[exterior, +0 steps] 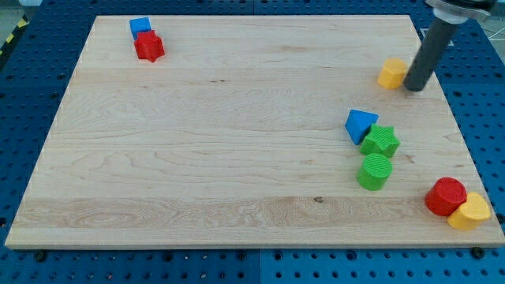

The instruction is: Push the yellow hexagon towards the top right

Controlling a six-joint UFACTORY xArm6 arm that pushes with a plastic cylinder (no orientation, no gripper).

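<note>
The yellow hexagon lies on the wooden board near the view's upper right. My tip rests on the board just to the right of the hexagon, close beside it or touching it. The dark rod rises from there towards the view's top right corner.
A blue cube and a red block sit at the top left. A blue triangle, a green star and a green cylinder cluster at the right. A red cylinder and a yellow block lie at the bottom right.
</note>
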